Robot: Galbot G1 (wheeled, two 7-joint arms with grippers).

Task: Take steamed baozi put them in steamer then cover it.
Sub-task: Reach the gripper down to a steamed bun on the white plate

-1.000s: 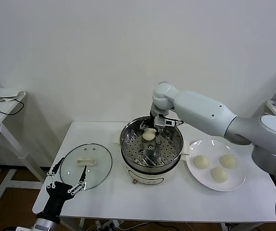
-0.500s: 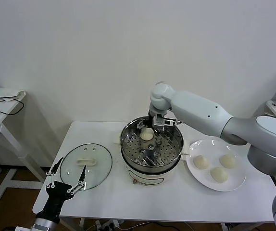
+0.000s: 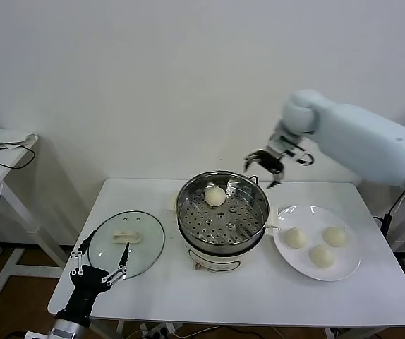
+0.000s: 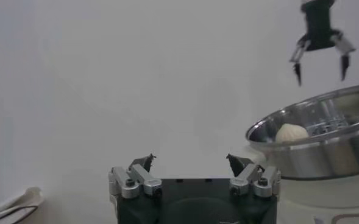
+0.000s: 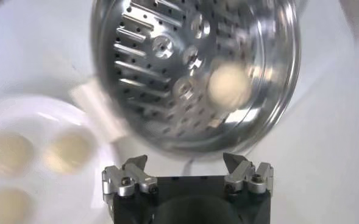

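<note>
Your right gripper (image 3: 264, 168) has let go and lifted, jaws wide and empty, above the steamer (image 3: 222, 219); one baozi (image 3: 215, 196) stays on its tray. Left gripper (image 3: 98, 263) unchanged, wide, by the lid (image 3: 126, 244).

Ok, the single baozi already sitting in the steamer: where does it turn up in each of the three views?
Head view: baozi lies on the perforated tray at the far side of the steamer.
Left wrist view: baozi peeks over the steamer's rim, below the open right gripper.
Right wrist view: baozi lies near the tray's edge.
Shared landmark: the steamer's shiny rim.
</note>
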